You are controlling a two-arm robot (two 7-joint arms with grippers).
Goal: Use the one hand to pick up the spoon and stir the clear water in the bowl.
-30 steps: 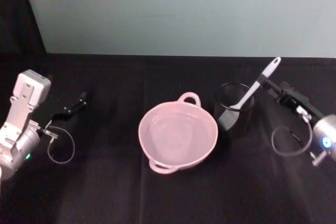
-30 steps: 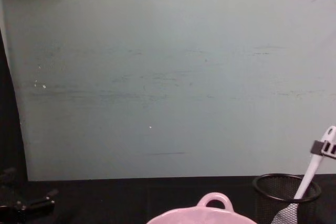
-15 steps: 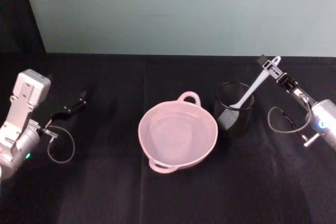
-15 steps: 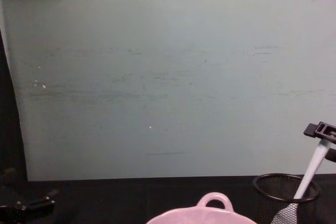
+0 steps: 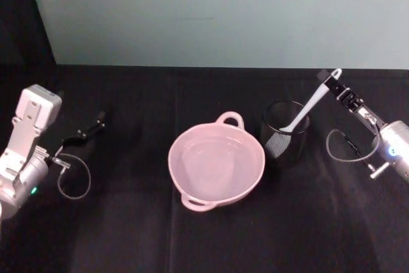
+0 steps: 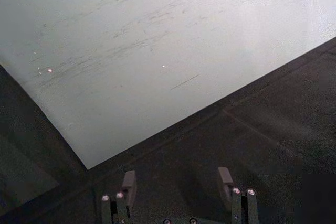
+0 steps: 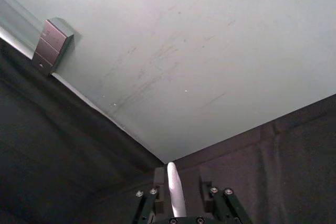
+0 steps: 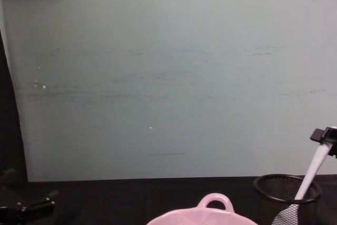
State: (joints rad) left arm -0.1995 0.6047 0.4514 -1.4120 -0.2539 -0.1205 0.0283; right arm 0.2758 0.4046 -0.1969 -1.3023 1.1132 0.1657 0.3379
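Observation:
The white spoon leans in the black mesh cup, with its handle end up and to the right. My right gripper is at that handle end. In the right wrist view the handle stands between the two fingers, close to one with a gap to the other, and the gripper is closing. The pink bowl holds clear water and sits left of the cup. From the chest view I see the bowl's loop handle, the spoon and the right gripper. My left gripper rests open at the far left.
A black cloth covers the table and a pale green wall stands behind it. The cup stands almost against the bowl's right rim. A looped cable hangs by the left wrist and another by the right wrist.
My right gripper slid up the spoon's handle from its middle to its end and the wrist rose. Spoon, cup, bowl and left arm have not moved.

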